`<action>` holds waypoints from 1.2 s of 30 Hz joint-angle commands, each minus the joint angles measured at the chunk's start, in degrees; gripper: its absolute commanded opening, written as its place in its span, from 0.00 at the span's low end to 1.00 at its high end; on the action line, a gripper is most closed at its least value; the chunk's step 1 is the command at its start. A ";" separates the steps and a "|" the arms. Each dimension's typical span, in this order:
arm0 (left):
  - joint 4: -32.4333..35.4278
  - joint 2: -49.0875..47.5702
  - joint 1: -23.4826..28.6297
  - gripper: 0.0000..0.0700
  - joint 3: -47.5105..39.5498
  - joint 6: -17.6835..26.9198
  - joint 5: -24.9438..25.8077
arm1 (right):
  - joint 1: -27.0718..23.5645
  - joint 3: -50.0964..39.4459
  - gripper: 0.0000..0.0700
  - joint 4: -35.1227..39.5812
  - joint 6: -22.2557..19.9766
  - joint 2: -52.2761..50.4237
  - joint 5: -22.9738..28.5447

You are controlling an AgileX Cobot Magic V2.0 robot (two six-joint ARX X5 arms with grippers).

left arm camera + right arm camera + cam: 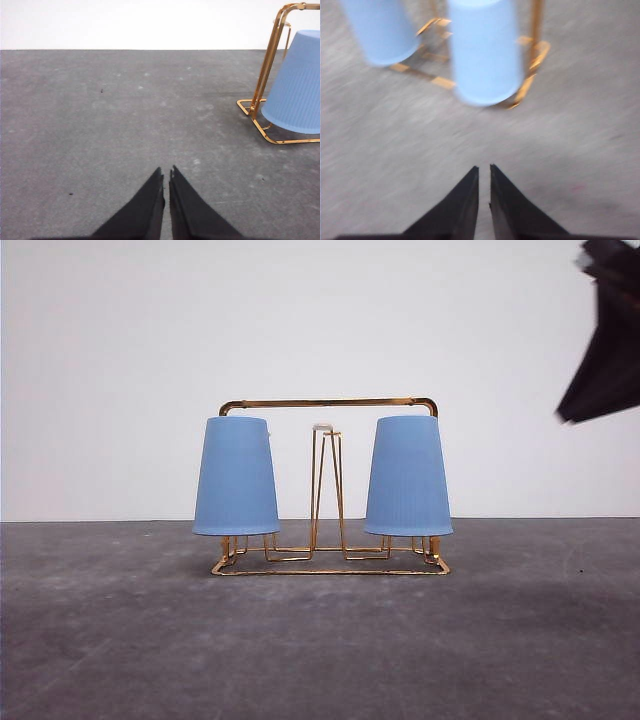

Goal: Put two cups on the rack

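The rack (330, 485) is seen standing on the table (320, 640), near its far edge, before the back wall (320, 340). One cup (236, 477) is hung upside down over the rack's left end, the other cup (408, 477) over its right end. Between them, a bare upright prong (327, 490) is left at the middle. Both cups are held clear of the rack's base.

Grey table (120, 640); gold rack (330, 565) on it
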 commanded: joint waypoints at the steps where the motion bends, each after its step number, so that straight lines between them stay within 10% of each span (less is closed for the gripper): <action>1: 0.83 -0.04 -0.02 0.00 -0.83 -0.44 0.07 | -0.86 -2.51 0.05 1.71 -2.51 -3.59 3.92; 15: 0.83 -0.04 -0.02 0.00 -0.83 -0.44 0.07 | -14.20 -28.64 0.05 9.99 -2.26 -37.89 5.79; 36: 0.89 -0.02 -0.02 0.00 -0.81 -0.44 0.09 | -15.28 -28.62 0.05 7.78 -2.45 -42.57 5.78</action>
